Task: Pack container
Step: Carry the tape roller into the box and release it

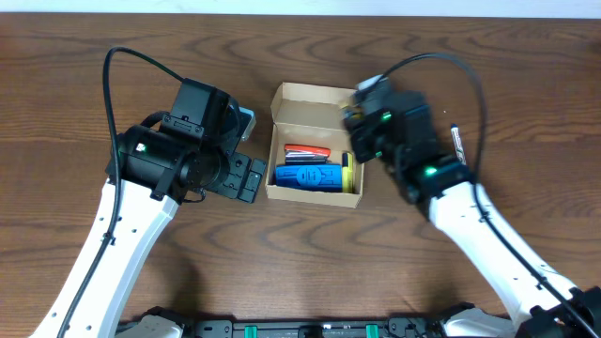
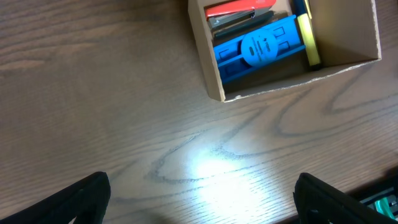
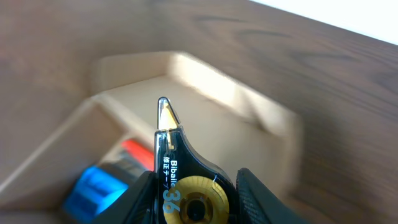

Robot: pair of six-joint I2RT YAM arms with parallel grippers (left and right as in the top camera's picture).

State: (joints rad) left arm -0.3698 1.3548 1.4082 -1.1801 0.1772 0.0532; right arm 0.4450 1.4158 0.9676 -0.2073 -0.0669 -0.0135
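The tan cardboard container point(image 1: 315, 106) sits open at the table's middle, flap lid raised at the back. Inside lie a blue item point(image 1: 308, 176), an orange-red item point(image 1: 306, 150) and a yellow item point(image 1: 346, 173). It also shows in the left wrist view point(image 2: 214, 68) and, blurred, in the right wrist view point(image 3: 211, 118). My right gripper point(image 3: 194, 199) is shut on a black correction tape dispenser point(image 3: 177, 174) with a gold wheel, held above the container's right side point(image 1: 362, 127). My left gripper point(image 2: 199, 199) is open and empty over bare table, left of the container.
A pen point(image 1: 457, 143) lies on the table right of the right arm. The wooden table point(image 1: 300, 263) stretches all around. A light-blue object point(image 1: 246, 119) peeks out from behind the left arm near the container.
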